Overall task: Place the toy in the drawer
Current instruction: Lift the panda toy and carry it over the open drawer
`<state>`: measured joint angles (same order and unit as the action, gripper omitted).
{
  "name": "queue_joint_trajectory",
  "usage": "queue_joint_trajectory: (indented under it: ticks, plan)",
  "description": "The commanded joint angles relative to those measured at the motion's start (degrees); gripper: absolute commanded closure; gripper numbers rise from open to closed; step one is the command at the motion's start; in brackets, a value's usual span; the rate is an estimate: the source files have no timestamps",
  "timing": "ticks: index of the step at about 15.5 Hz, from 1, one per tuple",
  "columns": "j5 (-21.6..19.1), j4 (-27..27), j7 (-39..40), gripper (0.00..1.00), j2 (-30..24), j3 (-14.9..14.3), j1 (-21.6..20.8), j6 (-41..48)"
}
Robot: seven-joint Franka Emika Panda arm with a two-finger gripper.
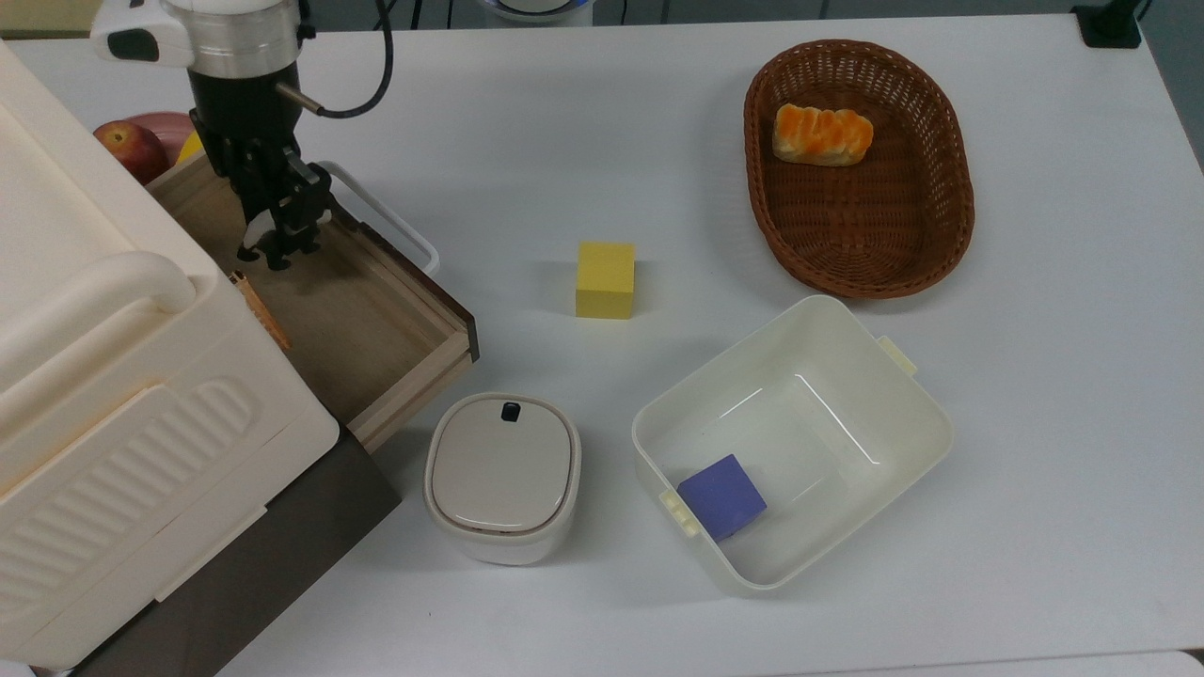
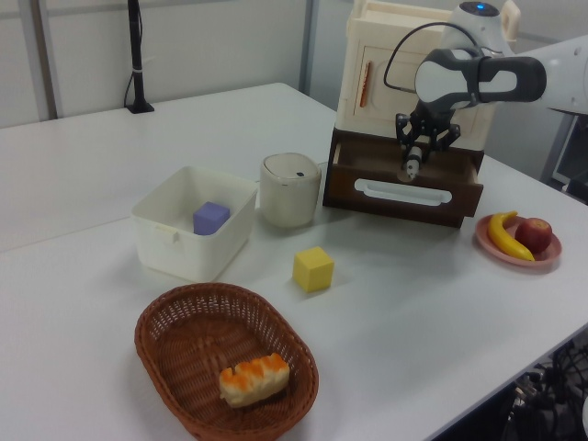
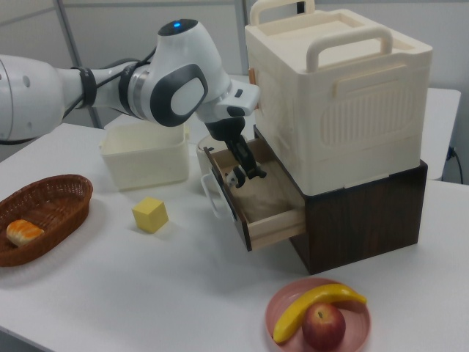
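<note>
- Nearest the top view's bottom edge, at about 6 o'clock, a lidded cream container (image 1: 502,477) and a white plastic bin (image 1: 792,442) stand on the white worktop (image 1: 1035,395); a purple cube (image 1: 722,495) lies in the bin's near corner.
- At 9 o'clock in the top view, a cream cabinet (image 1: 113,395) sits on a dark brown base, its light-wood drawer (image 1: 357,320) pulled open toward the worktop's middle, white loop handle (image 1: 395,226) on the dark front.
- Near the centre of the top view, a yellow cube (image 1: 606,279) stands alone, well apart from the drawer.
- Above the drawer's far end, at 10 o'clock in the top view, the arm's fingers (image 1: 275,246) point down and are closed on the toy (image 1: 259,228), a small black-and-white figure held over the drawer's inside, clear of its floor as the right view shows (image 3: 236,176).
- At 2 o'clock in the top view, a brown wicker basket (image 1: 931,235) holds a bread roll (image 1: 822,134).
- Farthest, at 11 o'clock in the top view, an apple (image 1: 130,149) and a banana (image 1: 191,146) rest on a pink plate (image 1: 165,124) behind the drawer.
</note>
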<state>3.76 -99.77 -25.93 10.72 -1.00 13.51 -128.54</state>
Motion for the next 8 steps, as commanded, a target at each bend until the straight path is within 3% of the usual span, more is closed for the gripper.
queue_joint_trajectory:
  ticks: [1,8]
  plan:
    - [-0.6,0.89,2.29,1.0,1.84,-0.32,0.55,-0.66]
    - [2.3,0.89,2.64,1.0,6.06,-0.41,0.55,-1.1]
